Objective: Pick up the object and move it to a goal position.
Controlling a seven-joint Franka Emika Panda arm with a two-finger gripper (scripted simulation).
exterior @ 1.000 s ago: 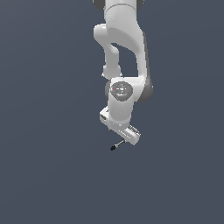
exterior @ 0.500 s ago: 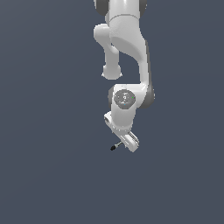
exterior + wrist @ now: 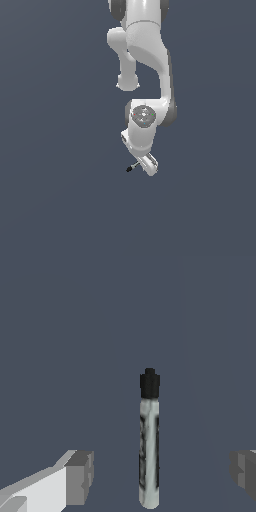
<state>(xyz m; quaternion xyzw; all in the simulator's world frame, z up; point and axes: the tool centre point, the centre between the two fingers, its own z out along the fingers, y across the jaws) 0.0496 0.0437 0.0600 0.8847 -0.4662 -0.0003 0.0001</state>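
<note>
Exterior view: the white arm [image 3: 145, 75] comes down from the top centre of the frame, folds at a round grey joint near the middle, and ends in the gripper [image 3: 146, 165] just below centre, against a flat slate-grey ground [image 3: 50, 200]. The rod [image 3: 132, 167] is a tiny sliver just beside the gripper's lower end, on the side toward the exterior view's left, its black tip pointing toward the lower left of the frame; most of its shaft is lost against the white hand, so contact cannot be judged from here. In the wrist view the rod [image 3: 149, 441] runs lengthwise in the lower middle of the frame, a pale grey shaft with dark mottled marks and a black tip at its far end. One grey fingertip [image 3: 80, 477] stands in the lower left of that frame and the other is at the lower right edge, both well apart from the shaft, so the jaws are spread wide with the rod lying between them, untouched by either pad.
</note>
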